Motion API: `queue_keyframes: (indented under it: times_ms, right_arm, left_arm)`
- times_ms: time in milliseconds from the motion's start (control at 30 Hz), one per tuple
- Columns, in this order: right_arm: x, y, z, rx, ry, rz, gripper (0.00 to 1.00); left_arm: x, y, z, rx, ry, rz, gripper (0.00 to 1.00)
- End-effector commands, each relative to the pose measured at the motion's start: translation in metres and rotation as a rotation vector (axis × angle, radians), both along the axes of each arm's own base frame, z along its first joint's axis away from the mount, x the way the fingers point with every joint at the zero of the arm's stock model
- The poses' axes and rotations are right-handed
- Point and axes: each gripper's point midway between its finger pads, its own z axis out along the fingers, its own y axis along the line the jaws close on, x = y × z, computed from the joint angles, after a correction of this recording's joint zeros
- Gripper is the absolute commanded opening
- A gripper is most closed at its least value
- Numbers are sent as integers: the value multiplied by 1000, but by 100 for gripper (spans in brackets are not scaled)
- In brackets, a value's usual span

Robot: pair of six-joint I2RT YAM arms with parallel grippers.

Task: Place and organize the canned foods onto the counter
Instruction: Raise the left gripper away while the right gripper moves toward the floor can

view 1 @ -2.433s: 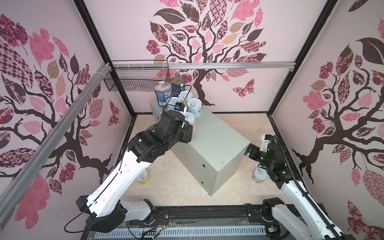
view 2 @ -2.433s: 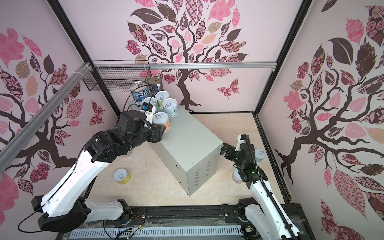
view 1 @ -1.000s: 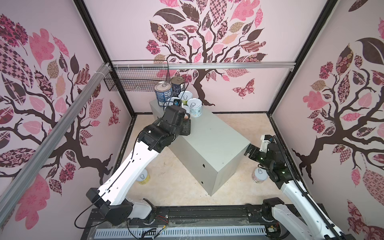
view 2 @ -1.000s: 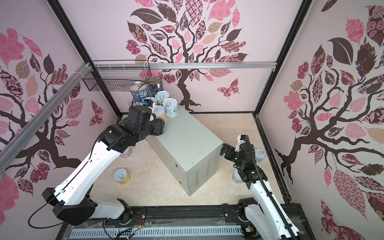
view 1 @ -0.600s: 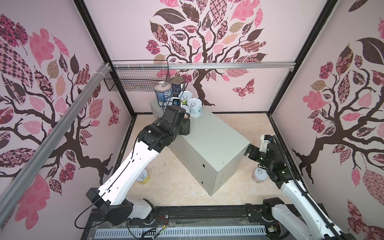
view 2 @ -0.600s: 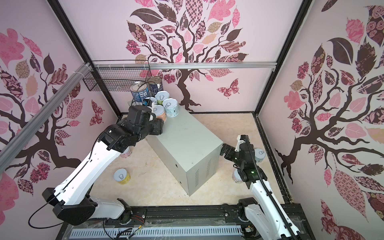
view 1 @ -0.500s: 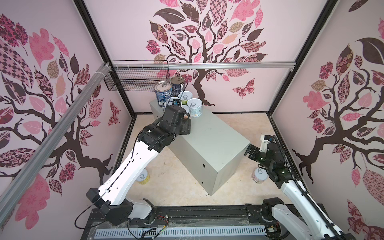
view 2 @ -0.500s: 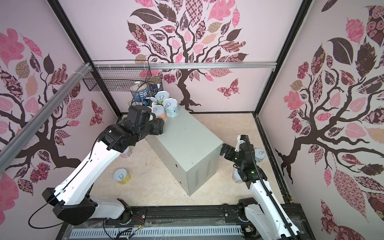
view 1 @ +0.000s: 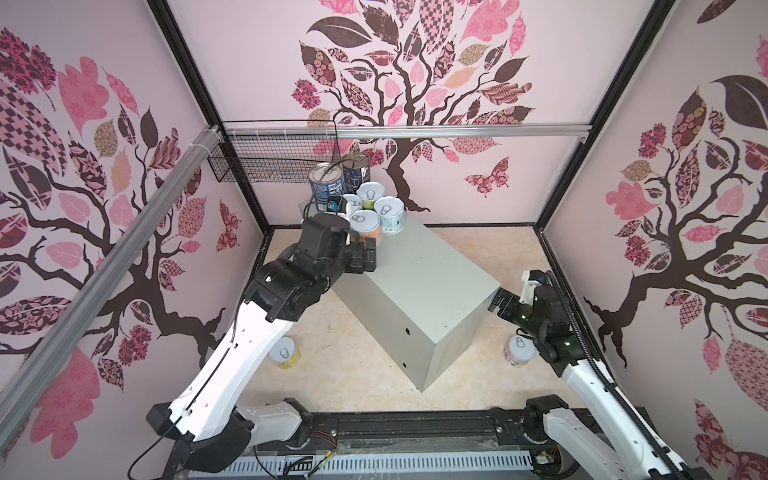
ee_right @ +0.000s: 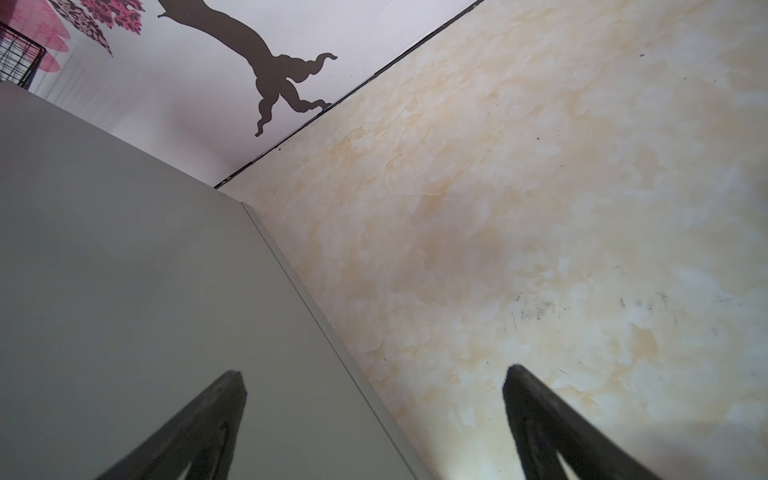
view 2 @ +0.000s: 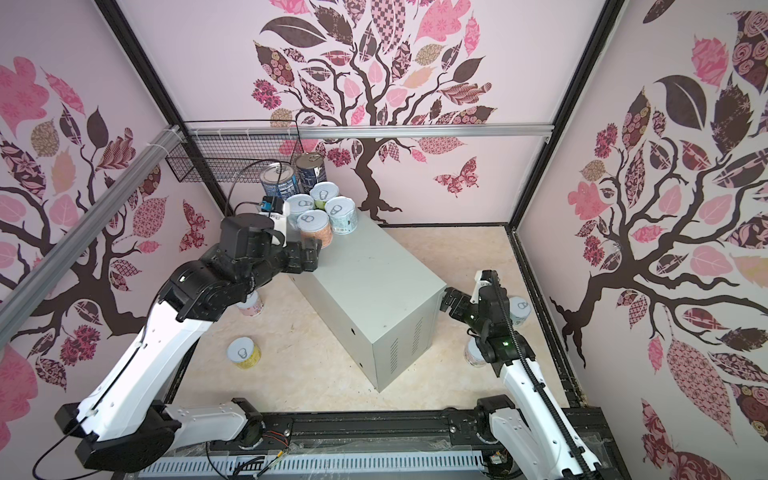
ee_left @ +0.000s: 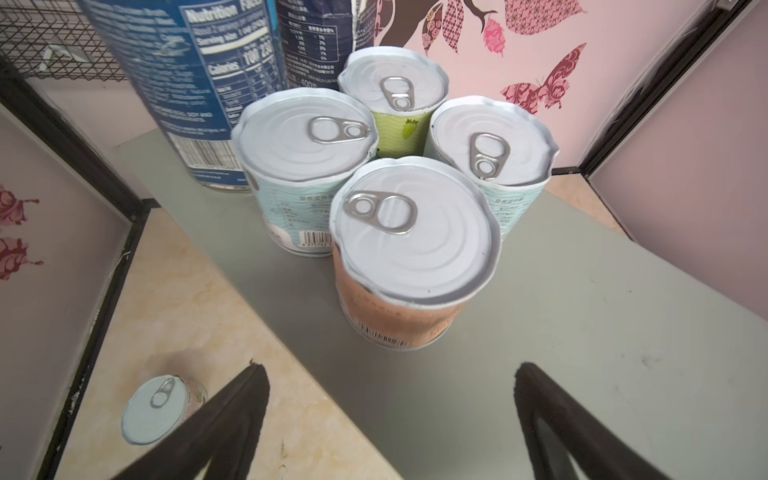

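Writing reading "Nutrition Facts" and "Calories" is seen on a tall blue can (ee_left: 195,83). Six cans (view 1: 388,208) are grouped at the far end of the counter (view 1: 419,274); four short cans (view 1: 284,353) are stood on the marbled beige floor (view 1: 353,361), enclosed by pink tree-patterned walls (view 1: 249,62). The left gripper (ee_left: 386,370) is spread wide and empty, just short of the orange can (ee_left: 399,307). The right gripper (ee_right: 374,374) is spread, empty, beside the counter's right corner.
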Motion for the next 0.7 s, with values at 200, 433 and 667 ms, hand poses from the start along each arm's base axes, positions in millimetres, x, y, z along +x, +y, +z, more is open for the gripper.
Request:
queue_keyframes:
  times_ms: [200, 433, 667]
  right_arm:
    - [2, -21, 18, -91, 37, -97, 100]
    - [-4, -41, 21, -160, 66, -186, 100]
    - [-13, -61, 15, -210, 120, -289, 100]
  left_arm:
    - [-31, 41, -16, -50, 40, 70, 98]
    - [-40, 75, -62, -177, 157, 148, 98]
    - [-52, 99, -110, -221, 234, 243, 98]
